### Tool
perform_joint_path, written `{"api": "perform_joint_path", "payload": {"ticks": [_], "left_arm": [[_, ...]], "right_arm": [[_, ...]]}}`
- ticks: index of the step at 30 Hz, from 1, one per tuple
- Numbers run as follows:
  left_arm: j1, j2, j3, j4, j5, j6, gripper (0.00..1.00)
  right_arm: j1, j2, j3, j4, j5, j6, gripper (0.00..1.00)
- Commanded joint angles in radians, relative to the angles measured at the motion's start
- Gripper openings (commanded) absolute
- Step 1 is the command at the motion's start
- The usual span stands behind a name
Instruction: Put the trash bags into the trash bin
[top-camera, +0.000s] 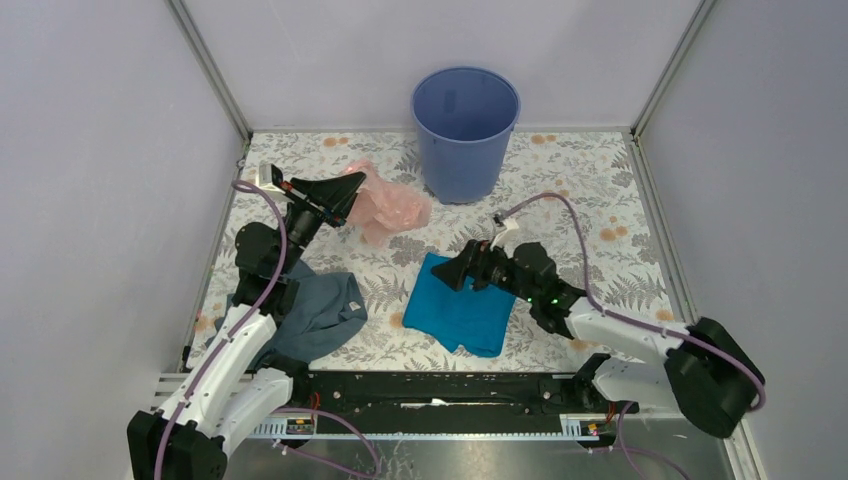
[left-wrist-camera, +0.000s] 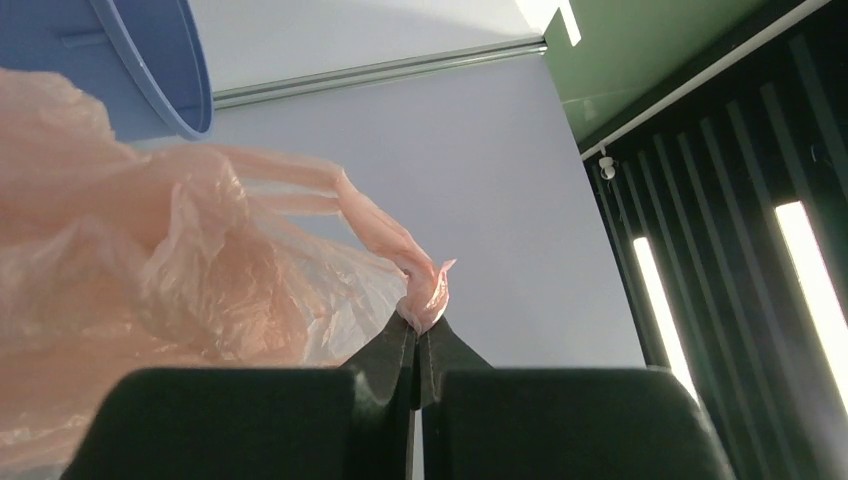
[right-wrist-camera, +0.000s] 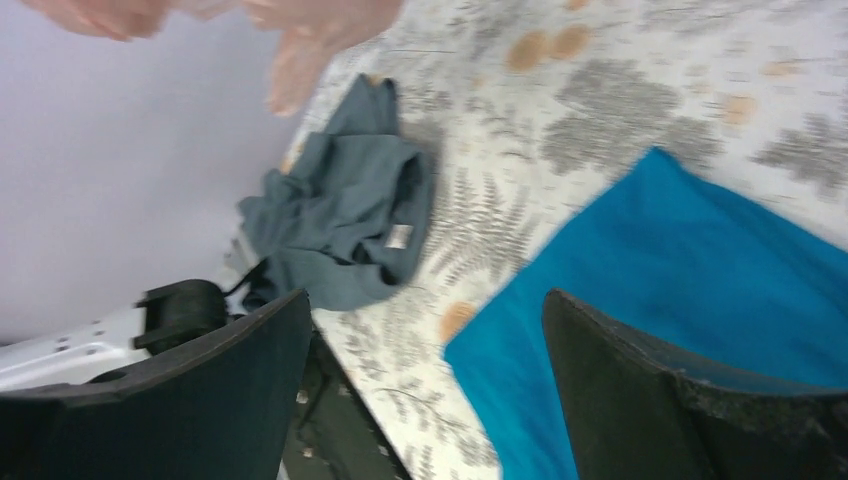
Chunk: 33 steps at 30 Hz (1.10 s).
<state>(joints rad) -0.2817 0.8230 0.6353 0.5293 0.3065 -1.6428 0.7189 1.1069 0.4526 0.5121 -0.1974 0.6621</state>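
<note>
The round blue trash bin (top-camera: 465, 130) stands upright at the back of the table; its rim (left-wrist-camera: 150, 60) shows in the left wrist view. A thin pink trash bag (top-camera: 388, 207) hangs left of the bin. My left gripper (top-camera: 350, 188) is shut on the bag's twisted handle (left-wrist-camera: 425, 290) and holds the bag (left-wrist-camera: 150, 270) lifted. My right gripper (top-camera: 450, 275) is open and empty, low over the left edge of the teal cloth (top-camera: 462, 315). The cloth (right-wrist-camera: 680, 270) shows between its fingers (right-wrist-camera: 640, 380).
A crumpled grey cloth (top-camera: 315, 315) lies at the front left, beside my left arm; it also shows in the right wrist view (right-wrist-camera: 345, 215). Grey walls close in the table on the left, back and right. A black rail (top-camera: 440, 395) runs along the front edge.
</note>
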Motion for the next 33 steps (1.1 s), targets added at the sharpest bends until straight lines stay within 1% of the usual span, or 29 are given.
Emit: {"api": "perform_joint_path", "payload": {"ticks": [1, 2, 4, 6, 7, 10, 11, 14, 15, 16, 17, 18, 19, 20, 21, 22, 23, 25, 28, 30, 33], "left_arm": [[-0.011, 0.002, 0.024, 0.043, -0.052, -0.051, 0.00], [-0.012, 0.002, 0.029, 0.047, -0.057, -0.049, 0.00], [-0.014, 0.004, 0.038, 0.043, -0.060, -0.050, 0.00], [-0.021, 0.003, 0.041, 0.046, -0.066, -0.063, 0.00], [-0.028, -0.001, 0.040, 0.048, -0.074, -0.068, 0.00], [-0.050, -0.020, 0.034, 0.036, -0.109, -0.072, 0.00], [-0.059, -0.027, 0.030, 0.032, -0.126, -0.071, 0.00], [-0.088, -0.042, 0.023, 0.024, -0.168, -0.075, 0.00], [-0.098, -0.042, 0.023, 0.023, -0.176, -0.078, 0.00], [-0.106, -0.042, 0.025, 0.024, -0.180, -0.079, 0.00], [-0.111, -0.044, 0.029, 0.024, -0.183, -0.080, 0.00], [-0.113, -0.045, 0.033, 0.020, -0.186, -0.080, 0.00], [-0.114, -0.050, 0.038, 0.010, -0.191, -0.077, 0.00], [-0.114, -0.055, 0.041, -0.005, -0.202, -0.070, 0.00], [-0.114, -0.065, 0.046, -0.027, -0.221, -0.059, 0.00], [-0.114, -0.076, 0.053, -0.083, -0.250, -0.047, 0.00], [-0.114, -0.087, 0.063, -0.139, -0.285, -0.032, 0.00], [-0.114, -0.108, 0.094, -0.275, -0.383, 0.018, 0.00], [-0.114, -0.114, 0.138, -0.473, -0.547, 0.096, 0.00], [-0.113, -0.102, 0.154, -0.583, -0.653, 0.130, 0.00], [-0.112, -0.043, 0.191, -0.748, -0.780, 0.165, 0.00]], "right_arm": [[0.120, 0.142, 0.048, 0.395, 0.019, 0.166, 0.93], [0.163, 0.174, 0.069, 0.440, 0.058, 0.186, 0.93], [0.217, 0.241, 0.111, 0.488, 0.202, 0.201, 0.94], [0.255, 0.300, 0.144, 0.514, 0.330, 0.208, 0.97], [0.269, 0.326, 0.148, 0.552, 0.368, 0.214, 0.97], [0.313, 0.416, 0.164, 0.748, 0.459, 0.213, 0.98], [0.322, 0.447, 0.183, 0.773, 0.477, 0.214, 0.98], [0.348, 0.518, 0.227, 0.768, 0.584, 0.219, 0.97], [0.357, 0.541, 0.234, 0.804, 0.609, 0.206, 0.95], [0.363, 0.565, 0.239, 0.841, 0.633, 0.181, 0.90], [0.365, 0.579, 0.248, 0.842, 0.676, 0.176, 0.84], [0.364, 0.587, 0.258, 0.821, 0.710, 0.172, 0.76], [0.365, 0.590, 0.267, 0.792, 0.749, 0.160, 0.55], [0.365, 0.592, 0.264, 0.795, 0.769, 0.132, 0.30], [0.364, 0.591, 0.252, 0.818, 0.769, 0.093, 0.16], [0.364, 0.580, 0.228, 0.837, 0.746, 0.046, 0.03], [0.365, 0.558, 0.202, 0.826, 0.712, 0.013, 0.00], [0.364, 0.475, 0.132, 0.752, 0.596, -0.038, 0.00], [0.363, 0.375, 0.048, 0.549, 0.392, -0.067, 0.00], [0.348, 0.345, 0.015, 0.439, 0.198, -0.102, 0.00], [0.281, 0.300, -0.012, 0.331, -0.082, -0.115, 0.00]]}}
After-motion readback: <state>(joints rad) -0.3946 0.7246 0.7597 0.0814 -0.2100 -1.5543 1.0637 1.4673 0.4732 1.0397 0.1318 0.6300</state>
